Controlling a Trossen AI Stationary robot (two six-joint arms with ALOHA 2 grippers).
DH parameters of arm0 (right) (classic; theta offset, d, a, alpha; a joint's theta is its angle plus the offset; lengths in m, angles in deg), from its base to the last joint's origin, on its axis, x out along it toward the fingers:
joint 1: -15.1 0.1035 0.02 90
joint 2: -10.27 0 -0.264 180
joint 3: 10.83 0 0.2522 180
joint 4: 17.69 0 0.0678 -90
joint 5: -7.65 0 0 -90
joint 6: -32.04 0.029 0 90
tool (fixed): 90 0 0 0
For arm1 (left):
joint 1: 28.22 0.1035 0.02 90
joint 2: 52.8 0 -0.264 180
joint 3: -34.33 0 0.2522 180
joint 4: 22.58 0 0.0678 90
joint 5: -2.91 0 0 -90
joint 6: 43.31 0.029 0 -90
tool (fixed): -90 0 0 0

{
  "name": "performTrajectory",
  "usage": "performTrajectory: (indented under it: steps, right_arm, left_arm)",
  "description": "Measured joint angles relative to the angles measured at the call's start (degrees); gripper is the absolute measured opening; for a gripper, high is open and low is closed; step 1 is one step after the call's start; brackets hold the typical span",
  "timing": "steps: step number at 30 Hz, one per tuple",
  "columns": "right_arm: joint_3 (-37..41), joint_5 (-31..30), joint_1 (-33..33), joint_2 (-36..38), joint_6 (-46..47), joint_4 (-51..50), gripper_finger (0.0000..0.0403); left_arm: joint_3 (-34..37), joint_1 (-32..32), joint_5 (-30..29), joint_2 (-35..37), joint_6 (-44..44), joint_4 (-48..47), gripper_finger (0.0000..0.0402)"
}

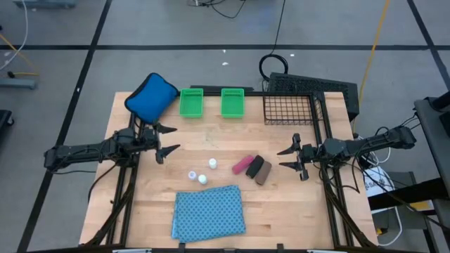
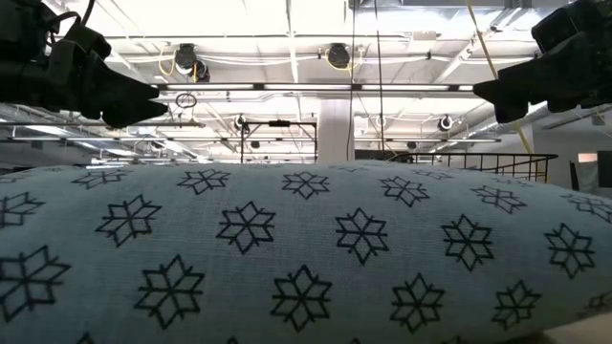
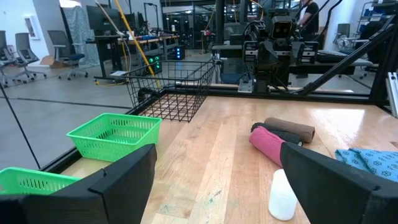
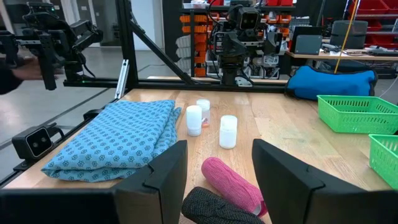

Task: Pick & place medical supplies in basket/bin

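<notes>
A: Nearest the low camera: the cloth (image 2: 306, 253), folded, blue-green with star print, lying at the table's near edge, centre.

B: Left gripper (image 1: 167, 139)?

A: Fingers spread wide, nothing between them. It hovers over the left part of the table (image 1: 140, 204), pointing right toward the middle. Just beyond it on the far side sits the blue pouch (image 1: 150, 95), at the far left corner.

B: Outward from there?

A: To its right, the three bottles (image 1: 202, 172), white, standing close together just beyond the cloth. None is touched.

B: Right gripper (image 1: 296, 158)?

A: Partly open, pinching nothing. It hovers on the right side, pointing left. In its wrist view the pink roll (image 4: 232, 182) and the black roll (image 4: 214, 207) lie directly in front of its fingers.

B: And the rolls from above?

A: Pink, black, then the brown roll (image 1: 264, 173), side by side and touching, between the bottles and the right gripper, angled alike.

B: The basket (image 1: 292, 110)?

A: Far right corner, black wire, beyond the right gripper. I see nothing inside. Left of it, along the far edge, two green bins (image 1: 211, 102) side by side, well apart from the supplies.
</notes>
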Motion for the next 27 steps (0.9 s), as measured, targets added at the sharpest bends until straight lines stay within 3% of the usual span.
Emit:
performTrajectory:
  steps: [5, 12, 16, 21, 27]
  right_arm:
    - [0.0, 0.0, -0.02, 0.02, 0.01, -0.01, 0.0169]
    - [0.0, 0.0, -0.02, 0.01, 0.0, 0.0, 0.0169]
    - [0.0, 0.0, -0.02, 0.02, -0.01, 0.0, 0.0169]
    - [0.0, 0.0, -0.02, 0.0, -0.01, -0.01, 0.0169]
    - [0.0, 0.0, -0.02, 0.01, 0.01, 0.01, 0.0169]
  left_arm:
    - [0.0, 0.01, 0.12, -0.01, -1.18, 1.89, 0.0351]
    - [0.0, 0.0, 3.54, 0.01, -27.66, 10.92, 0.0351]
    - [0.0, 0.0, 3.5, 0.01, -30.38, 13.74, 0.0351]
    - [0.0, 0.0, 3.51, -0.66, -30.42, 11.09, 0.0351]
    - [0.02, -2.03, 1.76, -7.73, -46.43, 8.88, 0.0351]
